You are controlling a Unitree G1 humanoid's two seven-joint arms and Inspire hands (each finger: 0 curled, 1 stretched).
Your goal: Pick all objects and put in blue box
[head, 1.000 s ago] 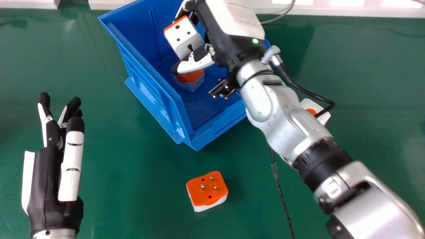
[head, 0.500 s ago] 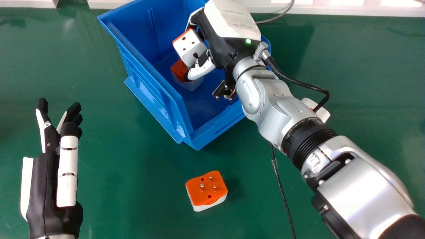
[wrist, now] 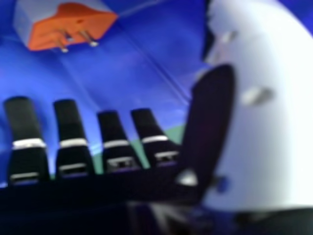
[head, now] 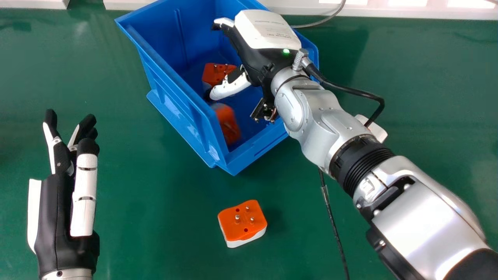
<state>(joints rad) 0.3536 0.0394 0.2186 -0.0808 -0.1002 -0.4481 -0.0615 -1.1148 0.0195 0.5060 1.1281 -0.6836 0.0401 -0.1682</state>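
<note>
The green counter (head: pixel 155 233) supports the blue box (head: pixel 171 107). The right hand (head: pixel 260 58), open, is over two boxed adapters (head: pixel 219 72), presumably for release within the walls; the left hand (head: pixel 56 217), open, is clear of a loose adapter (head: pixel 242 222).

a green tabletop (head: pixel 155 233) with a soft sheen and faint marks, a white ledge (head: pixel 389 12) with bright rectangular patches along the head view's top edge, a white block (head: pixel 31 4) at top left, a thin grey cable (head: pixel 319 22) curving down across the ledge
</note>
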